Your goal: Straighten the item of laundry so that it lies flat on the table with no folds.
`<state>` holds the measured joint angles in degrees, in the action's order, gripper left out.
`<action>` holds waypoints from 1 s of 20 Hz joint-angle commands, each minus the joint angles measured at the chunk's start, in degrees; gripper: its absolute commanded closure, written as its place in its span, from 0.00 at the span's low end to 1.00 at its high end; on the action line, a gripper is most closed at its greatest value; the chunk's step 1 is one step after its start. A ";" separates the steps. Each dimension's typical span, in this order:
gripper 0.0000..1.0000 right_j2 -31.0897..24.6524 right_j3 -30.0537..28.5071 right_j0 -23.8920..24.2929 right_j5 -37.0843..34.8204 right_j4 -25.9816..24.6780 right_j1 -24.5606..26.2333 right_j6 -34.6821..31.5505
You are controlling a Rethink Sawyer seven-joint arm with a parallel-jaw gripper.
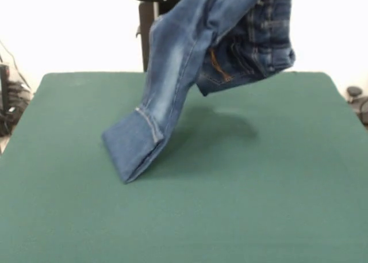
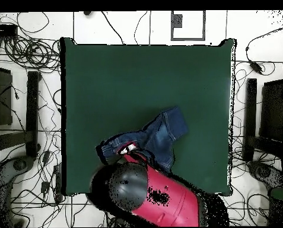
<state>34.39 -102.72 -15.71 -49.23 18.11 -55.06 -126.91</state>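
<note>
The blue denim jeans (image 1: 172, 84) hang in the air from above the front view's top edge. One hemmed leg slopes down and its folded end rests on the green table (image 1: 259, 188). The waist and pocket part dangles bunched at the upper right, clear of the table. In the overhead view the jeans (image 2: 158, 133) hang crumpled near the table's (image 2: 137, 77) robot-side edge. My gripper (image 2: 129, 151) shows there only as a small red-white patch at the waist end, under the red and black arm (image 2: 161, 196), and it holds the jeans up. Its fingers are hidden.
The robot's black pedestal (image 1: 150, 10) stands behind the table's far edge. Cables (image 2: 25, 47) cover the floor around the table. Dark stands are at both sides (image 2: 31, 113) (image 2: 250, 119). Green felt stretches wide on all sides of the jeans.
</note>
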 commanded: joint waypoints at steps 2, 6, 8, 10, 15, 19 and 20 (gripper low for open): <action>1.00 -1.52 0.91 -0.26 -1.44 -0.04 -3.26 -11.04; 1.00 -2.39 -0.36 0.38 -0.25 0.40 -3.47 -10.55; 1.00 -2.73 -0.45 0.76 -0.25 0.50 -3.52 -10.23; 1.00 -3.56 -1.12 1.49 0.78 1.01 -3.38 -9.62; 1.00 -5.77 -3.84 3.15 4.84 2.44 -3.19 -8.05; 1.00 -6.09 -4.29 3.70 4.75 2.40 -3.81 -7.62; 1.00 -6.20 -4.36 3.81 4.85 2.35 -3.89 -7.56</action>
<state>34.66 -102.04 -12.74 -47.60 18.05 -58.78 -126.91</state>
